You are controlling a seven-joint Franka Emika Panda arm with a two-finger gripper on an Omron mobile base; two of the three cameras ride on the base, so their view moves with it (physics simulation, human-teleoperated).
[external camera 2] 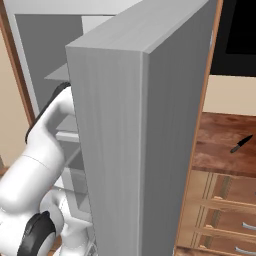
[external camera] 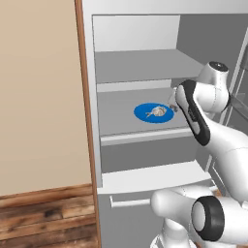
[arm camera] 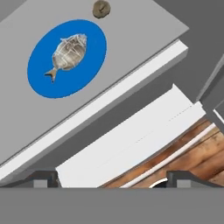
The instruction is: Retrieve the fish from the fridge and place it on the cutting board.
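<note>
The fridge (external camera: 90,97) stands open. On its middle shelf (external camera: 118,111) the fish (external camera: 157,112) lies on a blue round plate (external camera: 143,113). In the hand view the fish (arm camera: 69,53) is pale grey, with its tail pointing lower left on the plate (arm camera: 89,72). My gripper (external camera: 173,105) hovers just right of the plate, mostly hidden behind the forearm. The gripper (arm camera: 113,181) is open, its fingertips (arm camera: 43,178) wide apart with nothing between them, and it is apart from the fish. The cutting board is out of view.
A small brown round lump (arm camera: 101,8) lies on the shelf beyond the plate. Below is the white drawer front (external camera: 150,177) with a bar handle (external camera: 128,202). The open fridge door (external camera 2: 140,130) blocks the right base view; a black knife (external camera 2: 242,143) lies on the wooden counter (external camera 2: 220,145).
</note>
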